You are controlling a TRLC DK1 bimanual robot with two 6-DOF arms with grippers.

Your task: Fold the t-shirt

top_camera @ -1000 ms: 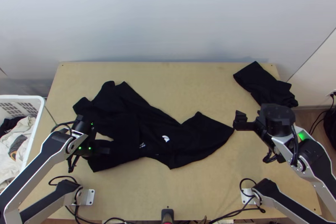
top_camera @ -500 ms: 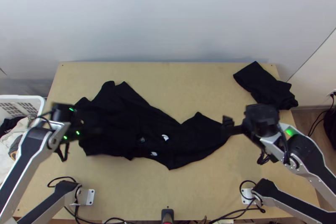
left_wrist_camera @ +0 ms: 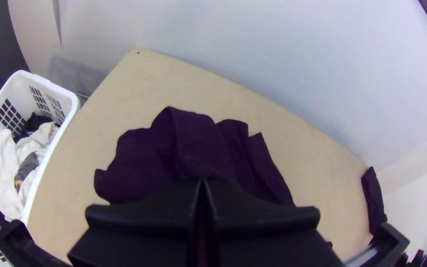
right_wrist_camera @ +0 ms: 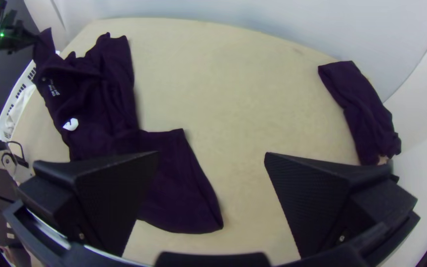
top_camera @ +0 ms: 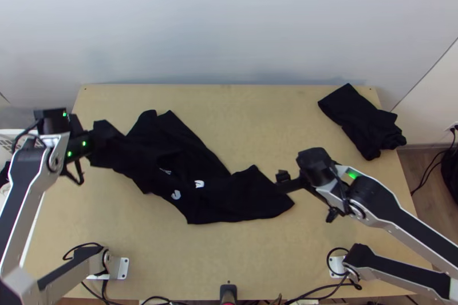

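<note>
Calling the table's far edge 12, I've got my left gripper out around 10 o'clock, clamped on a raised edge of the black t-shirt, which runs rumpled from there through the middle to about 3 or 4. My right gripper is wide open over toward 3, near the shirt's other end, and some other black cloth sits at 2, lol.

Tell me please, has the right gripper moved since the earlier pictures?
Yes, to the left. In the top view, the right gripper first lined up roughly with its arm's mounting plate; now it is clearly left of it.
</note>
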